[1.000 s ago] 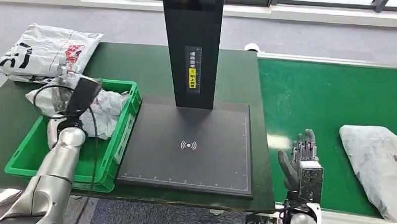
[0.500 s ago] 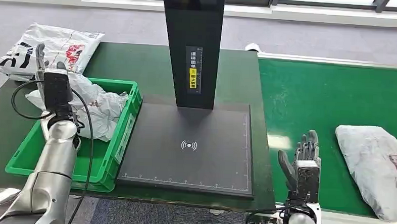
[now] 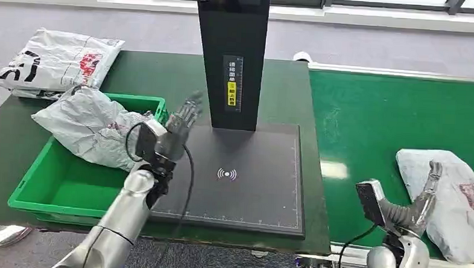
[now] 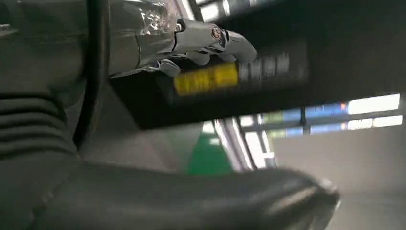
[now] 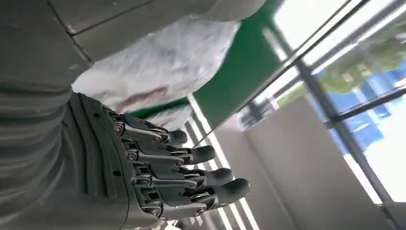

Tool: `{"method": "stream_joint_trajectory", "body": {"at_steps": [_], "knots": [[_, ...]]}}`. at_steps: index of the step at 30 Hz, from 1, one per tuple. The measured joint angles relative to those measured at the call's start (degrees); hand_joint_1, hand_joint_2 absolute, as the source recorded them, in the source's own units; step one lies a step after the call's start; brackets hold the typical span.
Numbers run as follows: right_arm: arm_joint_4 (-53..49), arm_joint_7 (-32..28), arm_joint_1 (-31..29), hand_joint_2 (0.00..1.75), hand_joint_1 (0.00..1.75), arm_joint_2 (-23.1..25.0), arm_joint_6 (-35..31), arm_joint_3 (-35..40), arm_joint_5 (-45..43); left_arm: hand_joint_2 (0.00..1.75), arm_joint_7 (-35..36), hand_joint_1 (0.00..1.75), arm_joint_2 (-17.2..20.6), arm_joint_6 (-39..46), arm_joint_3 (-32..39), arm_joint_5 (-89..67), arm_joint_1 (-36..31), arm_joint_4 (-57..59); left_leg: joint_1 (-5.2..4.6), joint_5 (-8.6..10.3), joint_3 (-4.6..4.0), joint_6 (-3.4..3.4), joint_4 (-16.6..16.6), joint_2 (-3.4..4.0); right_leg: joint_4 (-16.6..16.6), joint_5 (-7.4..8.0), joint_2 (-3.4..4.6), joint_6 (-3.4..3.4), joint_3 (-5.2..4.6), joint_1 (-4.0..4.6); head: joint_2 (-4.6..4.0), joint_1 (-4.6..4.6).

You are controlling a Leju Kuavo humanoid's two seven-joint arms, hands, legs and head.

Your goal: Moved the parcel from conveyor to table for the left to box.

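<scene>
Black post (image 3: 231,55): vertical label on its front face, white Chinese characters above, a yellow patch with dark characters below; characters too small to read reliably. In the left wrist view the same yellow patch (image 4: 206,79) appears blurred, unreadable. Black pad (image 3: 233,176): white contactless wave symbol (image 3: 225,174) at its centre, fine ruler ticks along the edges, no numerals legible. White bag (image 3: 57,59) on the table: large black lettering and a red print, partly creased, not legible.
</scene>
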Motion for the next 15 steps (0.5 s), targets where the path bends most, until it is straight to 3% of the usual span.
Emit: {"method": "stream_joint_trajectory", "body": {"at_steps": [4,8,15], "knots": [[4.96,8.41,-1.78,1.75,0.00,-0.74,-0.09,-7.81,11.46,1.75,-0.68,0.00,-1.94,-1.15,-3.73,-0.04,0.37,2.40,-0.01,-0.01,0.00,0.02,0.00,-0.02,0.00,-0.03,-0.01,0.05,0.01,0.01,0.00,0.02],[13.93,18.91,-3.95,1.75,0.00,-4.08,-0.09,-11.44,17.47,1.75,-1.29,0.00,-2.38,-1.31,-5.70,-0.13,0.38,4.19,-0.01,-0.01,-0.01,0.03,0.00,-0.01,0.00,-0.03,0.00,0.05,0.01,0.01,0.00,0.02],[22.03,20.58,-5.69,1.75,0.00,-7.43,-0.15,-12.60,18.48,1.75,-1.57,0.00,-2.58,-1.29,-6.82,-0.13,0.37,5.81,0.00,0.01,0.00,0.05,-0.01,0.01,0.01,-0.03,0.00,0.05,0.00,0.03,0.00,0.02]]}}
